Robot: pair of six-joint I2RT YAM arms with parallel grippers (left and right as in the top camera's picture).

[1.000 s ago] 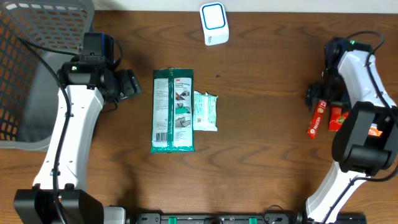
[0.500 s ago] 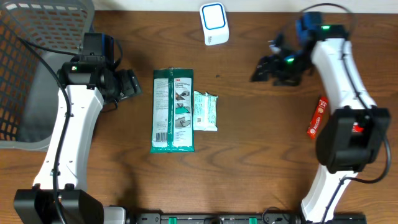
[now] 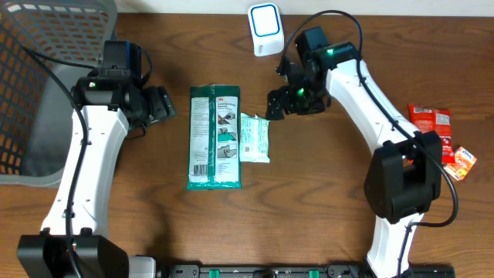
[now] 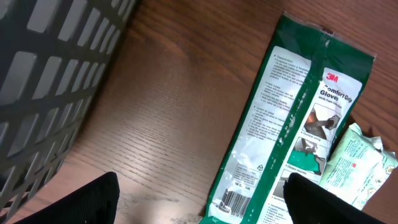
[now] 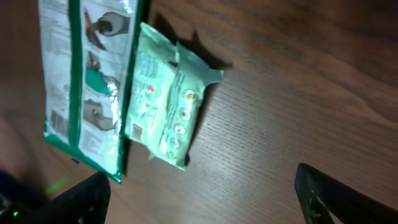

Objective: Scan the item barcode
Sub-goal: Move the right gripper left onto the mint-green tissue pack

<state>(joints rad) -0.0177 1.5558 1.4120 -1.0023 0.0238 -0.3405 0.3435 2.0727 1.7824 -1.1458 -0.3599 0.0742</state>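
A long green glove package [image 3: 215, 137] lies flat at the table's middle, with a small pale green packet [image 3: 255, 137] touching its right side. The white and blue scanner [image 3: 265, 29] stands at the back edge. My right gripper [image 3: 279, 104] hovers open just right of the pale packet's top end. In the right wrist view the pale packet [image 5: 168, 106] and the package [image 5: 87, 81] lie ahead of the empty right gripper [image 5: 202, 199]. My left gripper [image 3: 164, 104] is open left of the package. The left wrist view shows the package's barcode [image 4: 233, 200] near the left gripper [image 4: 202, 208].
A grey mesh basket [image 3: 46, 77] fills the far left corner and shows close in the left wrist view as the basket [image 4: 50, 74]. A red snack packet [image 3: 429, 120] and a small orange packet [image 3: 463, 162] lie at the right edge.
My right arm has swung from the table's right edge leftward to the middle, ending open beside the pale packet. The left arm and both packages have not moved.
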